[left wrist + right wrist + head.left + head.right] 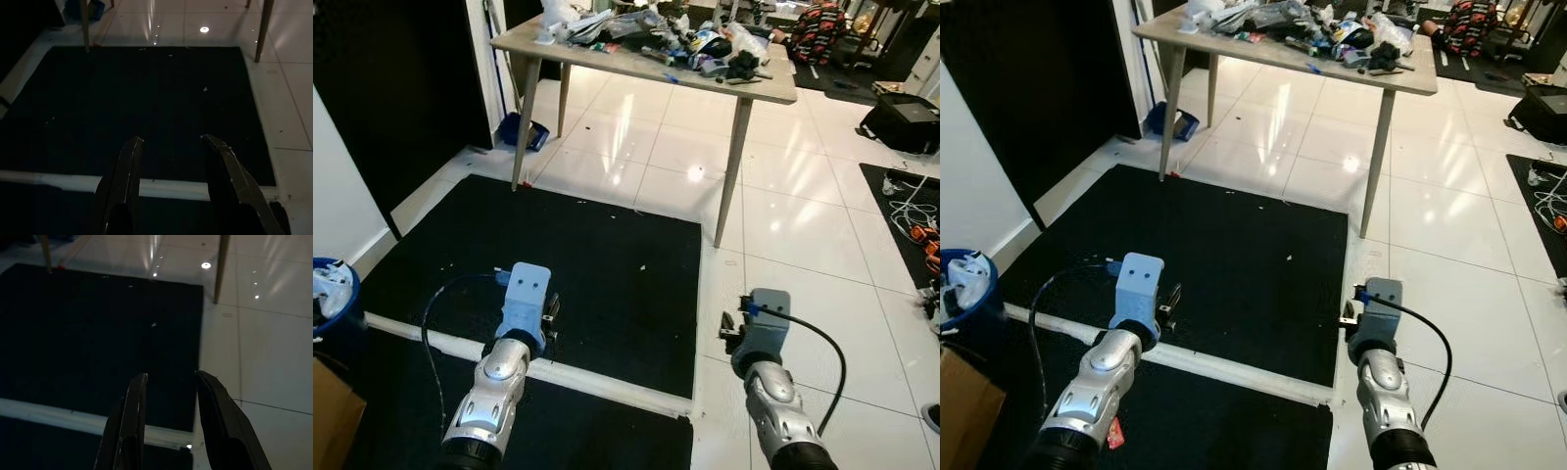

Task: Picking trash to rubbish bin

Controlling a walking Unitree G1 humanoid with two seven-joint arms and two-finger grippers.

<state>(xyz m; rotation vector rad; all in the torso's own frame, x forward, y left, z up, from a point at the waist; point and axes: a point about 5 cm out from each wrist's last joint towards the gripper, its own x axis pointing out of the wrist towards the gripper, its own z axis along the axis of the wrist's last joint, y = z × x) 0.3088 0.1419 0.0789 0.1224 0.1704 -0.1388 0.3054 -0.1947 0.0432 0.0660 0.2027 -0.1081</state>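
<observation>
Black mat [607,264] lies ahead of both grippers, dotted with small pale scraps [643,267], too small to give a long axis. Left gripper [171,147] hovers low over the near edge of the mat and right gripper over the white tiles just right of it, fingers spread and empty. The scrap lies forward, between the two arms, perhaps slightly nearer the right. Blue bin [325,304] sits far to the robot's left, already holding white litter [967,271]. More clutter covers the table [636,64] beyond.

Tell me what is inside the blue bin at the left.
Inside the blue bin, white crumpled trash shows near the rim. What lies deeper is covered.
</observation>
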